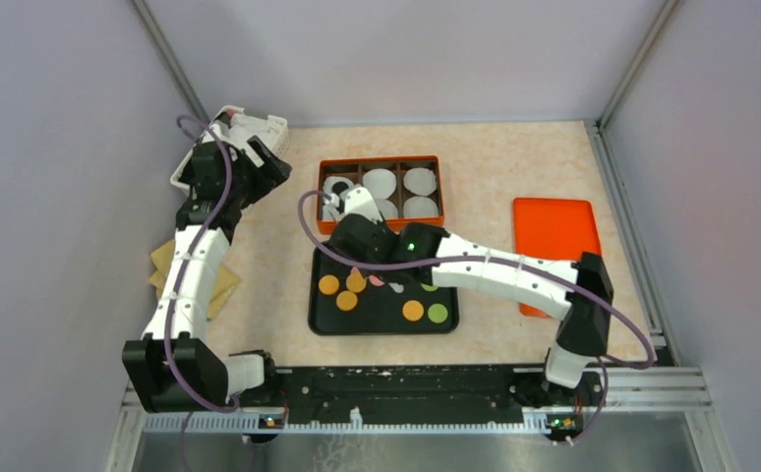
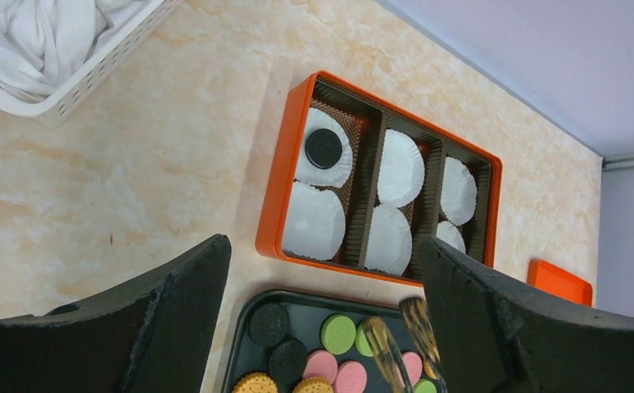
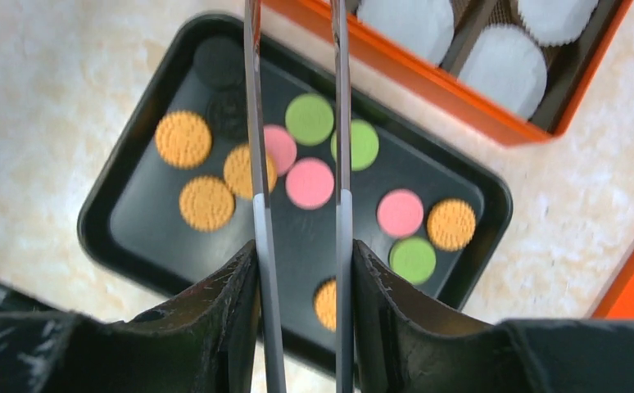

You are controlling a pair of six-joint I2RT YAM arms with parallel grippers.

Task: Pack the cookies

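Note:
Several cookies, orange (image 3: 183, 139), pink (image 3: 310, 182), green (image 3: 310, 119) and black (image 3: 218, 62), lie in a black tray (image 1: 386, 321). One black cookie (image 2: 323, 148) sits on a white liner in the orange box (image 1: 380, 161) behind the tray. My right gripper (image 3: 303, 246) is shut on metal tongs (image 3: 256, 123) held above the tray. The tongs' tips (image 2: 416, 315) reach past the tray's far side, near the front left of the orange box, with nothing seen between them. My left gripper (image 2: 322, 246) is open and empty, raised over the table left of the box.
White paper liners (image 2: 400, 168) fill the box's other compartments. A white basket with cloth (image 1: 249, 128) stands at the back left. An orange lid (image 1: 554, 231) lies on the right. Brown paper (image 1: 165, 264) lies under the left arm.

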